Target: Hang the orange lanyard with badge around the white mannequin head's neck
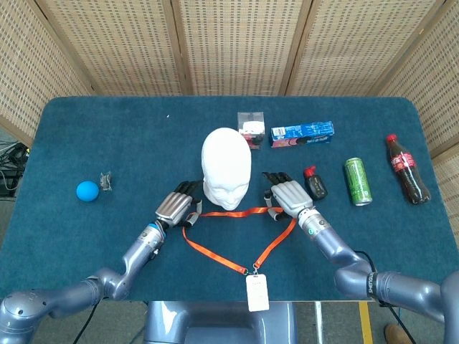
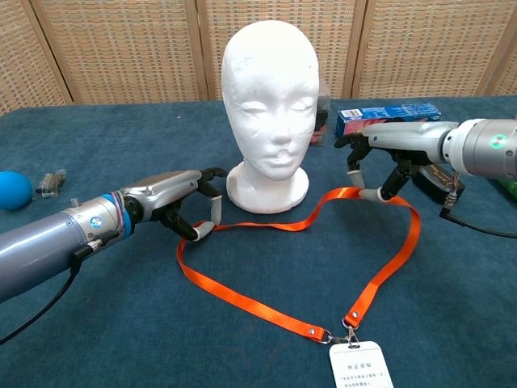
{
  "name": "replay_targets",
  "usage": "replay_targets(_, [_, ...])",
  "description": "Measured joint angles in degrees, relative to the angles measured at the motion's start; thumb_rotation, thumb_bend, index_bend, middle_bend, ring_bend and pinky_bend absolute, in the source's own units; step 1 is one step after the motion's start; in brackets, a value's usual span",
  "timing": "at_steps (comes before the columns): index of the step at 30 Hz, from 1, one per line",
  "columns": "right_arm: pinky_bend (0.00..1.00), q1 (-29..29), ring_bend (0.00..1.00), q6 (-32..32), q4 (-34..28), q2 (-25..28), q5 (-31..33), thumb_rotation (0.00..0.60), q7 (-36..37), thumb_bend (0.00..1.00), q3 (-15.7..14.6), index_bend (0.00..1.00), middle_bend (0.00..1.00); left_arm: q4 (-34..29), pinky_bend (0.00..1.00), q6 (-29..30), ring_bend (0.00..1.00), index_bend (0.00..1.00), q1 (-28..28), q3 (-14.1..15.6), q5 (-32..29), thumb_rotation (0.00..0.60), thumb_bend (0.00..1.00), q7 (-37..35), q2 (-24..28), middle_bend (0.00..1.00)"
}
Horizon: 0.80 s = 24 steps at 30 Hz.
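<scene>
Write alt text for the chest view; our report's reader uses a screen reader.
Two robot hands, left and right, touch an orange lanyard lying looped on blue cloth before a white mannequin head, its badge nearest the camera.

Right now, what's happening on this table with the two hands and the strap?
Both hands are at the orange lanyard, which lies flat as an open loop in front of the white mannequin head. The left hand and the right hand each have fingertips down at one side of the loop. The badge rests at the table's near edge. Nothing is lifted, and the neck is bare.
</scene>
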Motion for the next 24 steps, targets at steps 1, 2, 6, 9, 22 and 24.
replay_targets(1, [0.0,0.0,0.0,0.0,0.1,0.0,0.0,0.6,0.0,0.72,0.0,0.74,0.0,0.0,0.0,0.1,0.0,0.65,0.0,0.0,0.0,0.6,0.48,0.0,-0.1,0.0])
replay_targets(2, [0.0,0.0,0.0,0.0,0.1,0.0,-0.1,0.6,0.1,0.72,0.0,0.74,0.0,0.1,0.0,0.2,0.0,0.65,0.0,0.0,0.0,0.6,0.48,0.0,-0.1,0.0])
replay_targets(6, [0.0,-0.2,0.0,0.3,-0.2,0.2,-0.6,0.6,0.5,0.72,-0.1,0.74,0.0,-0.3,0.0,1.1,0.0,0.68,0.2,0.3,0.7,0.6,0.48,-0.8,0.0,0.0])
replay_targets(9, [0.0,-0.4,0.0,0.8,-0.9,0.7,-1.5,0.6,0.7,0.72,-0.2,0.74,0.0,-0.9,0.0,2.5,0.0,0.7,0.6,0.9,2.1,0.6,0.48,-1.7,0.4,0.0])
replay_targets(22, [0.0,-2.5,0.0,5.2,-8.9,5.4,-9.7,0.6,2.0,0.72,-1.3,0.75,0.0,-5.4,0.0,16.5,0.0,0.72,4.3,6.6,13.7,0.6,0.48,-5.8,5.5,0.0])
replay_targets(24, [0.0,-3.0,0.0,6.5,-10.9,6.4,-11.6,0.6,2.6,0.72,-1.4,0.75,0.0,-6.7,0.0,18.7,0.0,0.73,5.0,7.3,15.1,0.6,0.48,-6.2,6.9,0.0])
